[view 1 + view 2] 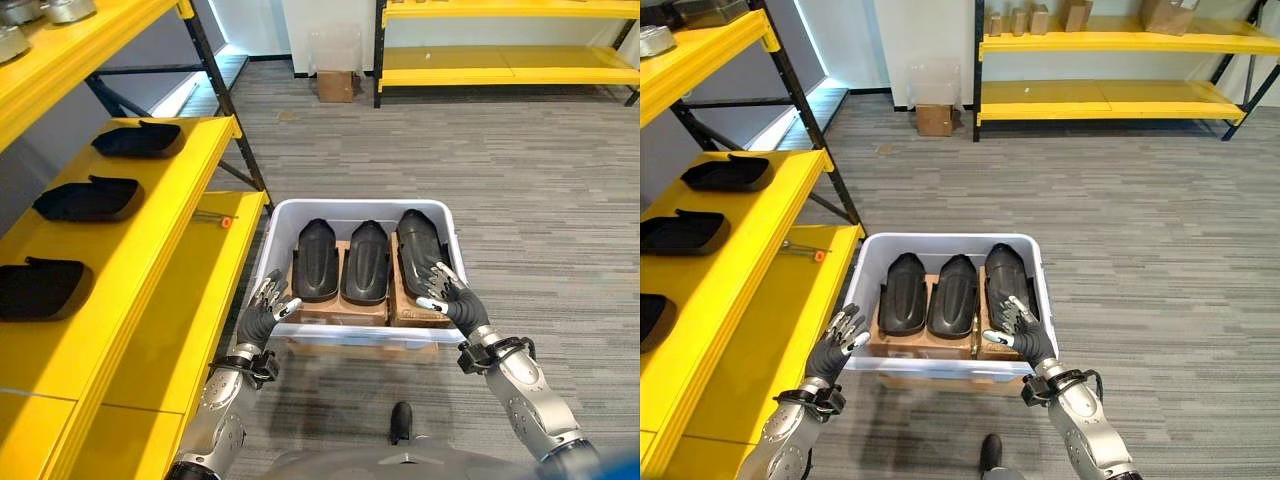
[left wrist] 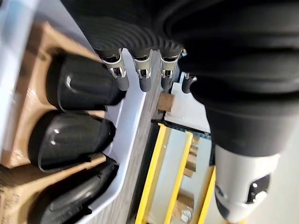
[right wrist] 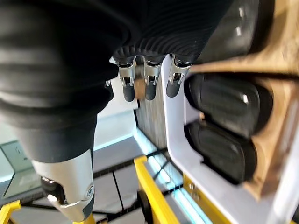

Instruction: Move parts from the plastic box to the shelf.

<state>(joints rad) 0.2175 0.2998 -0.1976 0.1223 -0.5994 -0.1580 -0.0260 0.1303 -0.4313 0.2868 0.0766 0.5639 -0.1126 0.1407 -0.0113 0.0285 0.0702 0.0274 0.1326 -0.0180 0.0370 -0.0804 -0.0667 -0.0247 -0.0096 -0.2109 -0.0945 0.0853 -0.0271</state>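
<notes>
A white plastic box [image 1: 352, 206] stands on the floor in front of me. Three black moulded parts lie side by side in it on cardboard: left [image 1: 318, 258], middle [image 1: 367, 262] and right [image 1: 415, 240]. My left hand [image 1: 270, 303] is open with spread fingers at the box's near left corner, just outside the rim. At the near right corner my right hand [image 1: 447, 292] is open, its fingers [image 3: 147, 81] straight over the near end of the right part. The yellow shelf [image 1: 170, 215] on my left carries three more black parts [image 1: 88, 199] on its middle level.
A small orange-tipped item [image 1: 226, 222] lies on the shelf's lower level beside the box. Metal pieces [image 1: 12, 40] sit on the top level. Far across the grey floor stand a cardboard box [image 1: 335, 86] and another yellow shelf [image 1: 500, 66].
</notes>
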